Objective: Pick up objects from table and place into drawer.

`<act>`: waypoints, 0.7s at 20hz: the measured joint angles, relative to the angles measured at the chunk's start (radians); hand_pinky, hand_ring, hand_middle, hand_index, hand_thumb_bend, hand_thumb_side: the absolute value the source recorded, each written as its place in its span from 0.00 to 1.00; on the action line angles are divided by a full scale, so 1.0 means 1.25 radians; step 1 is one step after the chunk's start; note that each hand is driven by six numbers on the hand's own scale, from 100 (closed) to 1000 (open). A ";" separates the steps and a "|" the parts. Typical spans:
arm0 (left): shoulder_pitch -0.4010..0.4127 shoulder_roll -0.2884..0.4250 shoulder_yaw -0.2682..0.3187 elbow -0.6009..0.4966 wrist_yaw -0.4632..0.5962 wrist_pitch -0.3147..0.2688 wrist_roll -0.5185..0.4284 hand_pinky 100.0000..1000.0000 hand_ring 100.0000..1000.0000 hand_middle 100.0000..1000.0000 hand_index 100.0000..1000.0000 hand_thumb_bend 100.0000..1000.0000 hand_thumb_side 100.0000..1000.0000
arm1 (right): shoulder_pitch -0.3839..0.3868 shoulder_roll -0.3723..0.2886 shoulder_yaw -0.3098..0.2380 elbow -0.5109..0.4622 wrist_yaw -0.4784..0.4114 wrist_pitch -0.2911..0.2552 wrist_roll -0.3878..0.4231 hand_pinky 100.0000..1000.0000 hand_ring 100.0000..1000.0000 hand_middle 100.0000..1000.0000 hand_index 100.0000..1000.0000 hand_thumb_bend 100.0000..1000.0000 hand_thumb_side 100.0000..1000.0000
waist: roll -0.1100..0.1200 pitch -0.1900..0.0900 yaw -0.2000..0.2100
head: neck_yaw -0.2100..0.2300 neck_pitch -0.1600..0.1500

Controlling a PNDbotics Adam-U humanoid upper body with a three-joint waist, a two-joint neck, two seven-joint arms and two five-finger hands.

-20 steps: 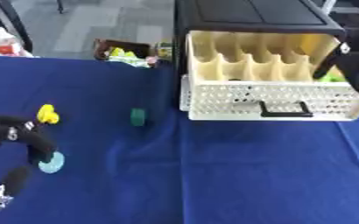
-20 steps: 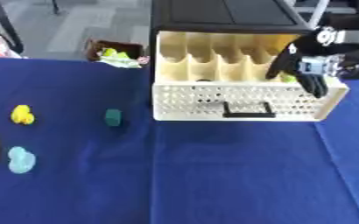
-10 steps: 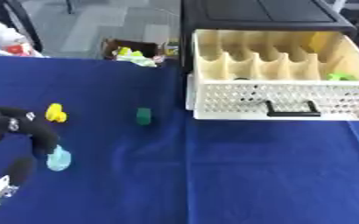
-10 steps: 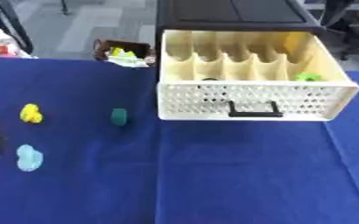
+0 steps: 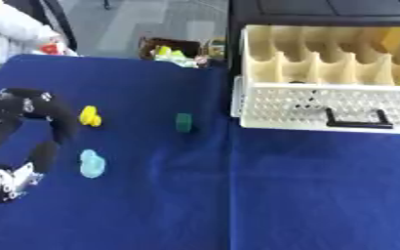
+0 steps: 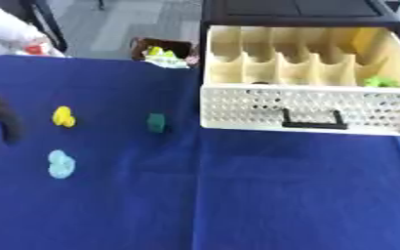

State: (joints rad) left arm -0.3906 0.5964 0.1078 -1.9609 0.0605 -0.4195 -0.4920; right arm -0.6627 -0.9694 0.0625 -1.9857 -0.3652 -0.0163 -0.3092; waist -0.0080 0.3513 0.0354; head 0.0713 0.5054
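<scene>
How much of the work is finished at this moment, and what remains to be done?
Done: a green object already lies in a right compartment of the open drawer.

In hand: nothing. The left hand is curled and holds nothing, near the yellow object; the right hand is out of view.

Left: the yellow object, the light blue object and the dark green object are on the table.

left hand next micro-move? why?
Probably bring the left hand in over the yellow piece, which seems the nearest of the loose things. The hand sits at the table's left edge, fingers curled, holding nothing. The light blue piece and green block also still lie on the blue cloth. The drawer stands open, with a green item inside.
</scene>
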 measured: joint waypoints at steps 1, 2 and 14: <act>-0.007 0.012 0.000 0.001 -0.011 -0.011 0.013 0.39 0.52 0.55 0.83 0.00 0.33 | 0.004 0.006 0.000 0.000 -0.004 -0.004 -0.008 0.72 0.61 0.46 0.69 0.00 1.00 | 0.001 0.000 0.000 | 0.001 0.002; -0.018 0.028 0.000 0.005 -0.027 -0.024 0.026 0.41 0.53 0.56 0.85 0.00 0.30 | 0.006 0.011 -0.001 0.000 -0.007 -0.006 -0.013 0.72 0.61 0.46 0.69 0.00 1.00 | 0.002 0.000 0.000 | 0.001 0.002; -0.190 0.254 -0.102 0.223 -0.372 -0.217 0.067 0.62 0.65 0.62 0.91 0.00 0.69 | 0.017 0.030 -0.012 0.000 -0.013 -0.012 -0.018 0.72 0.59 0.45 0.68 0.00 1.00 | 0.016 -0.010 -0.014 | -0.018 0.018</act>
State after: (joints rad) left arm -0.6279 0.9137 -0.0203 -1.6822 -0.4052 -0.6902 -0.4087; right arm -0.6408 -0.9325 0.0477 -1.9859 -0.3816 -0.0317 -0.3319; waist 0.0122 0.3385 0.0176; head 0.0486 0.5279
